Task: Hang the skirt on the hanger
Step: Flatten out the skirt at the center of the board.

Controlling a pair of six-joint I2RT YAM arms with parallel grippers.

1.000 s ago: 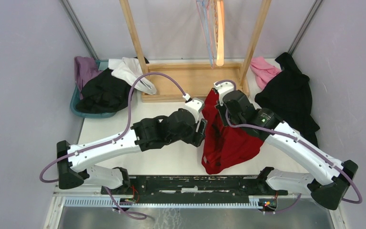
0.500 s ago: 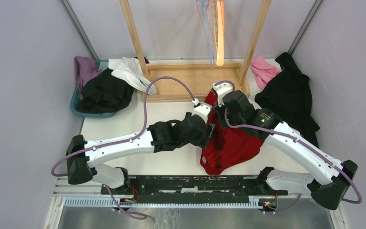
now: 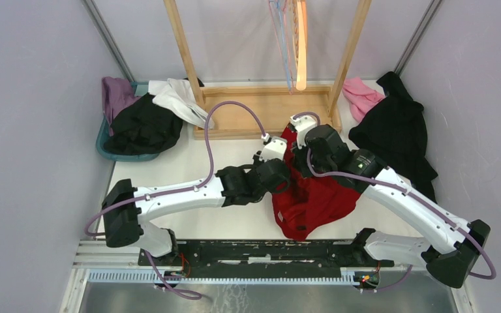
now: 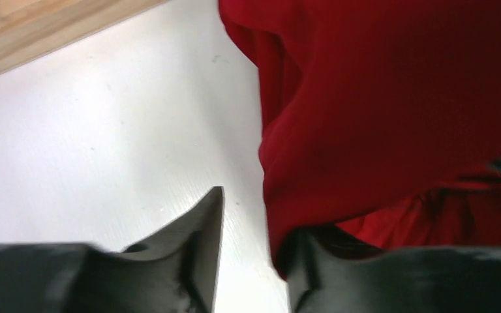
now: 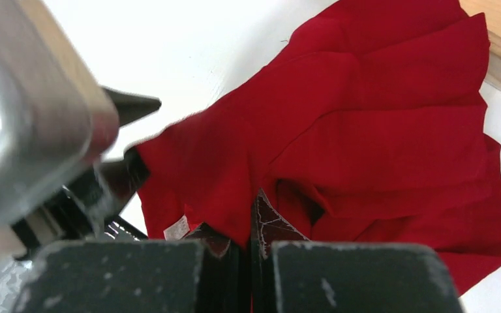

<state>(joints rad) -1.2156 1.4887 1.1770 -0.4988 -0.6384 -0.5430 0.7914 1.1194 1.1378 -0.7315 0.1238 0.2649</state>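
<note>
- The red skirt [image 3: 313, 199] is spread on the white table [image 3: 160, 163], just beside the wooden rack base [image 3: 254, 107].
- A fold is pinched by the right gripper [image 5: 244, 228], fingers closed on it.
- The left gripper [image 4: 251, 261] is held with fingers apart at the skirt's edge.

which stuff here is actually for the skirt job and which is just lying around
For the job:
red skirt
hangers on the wooden rack
right gripper, pinching the skirt
left gripper, open at the skirt's edge

Lying about:
teal bin with black clothes
white garment
purple garment
pink garment
black garment, far right
</note>
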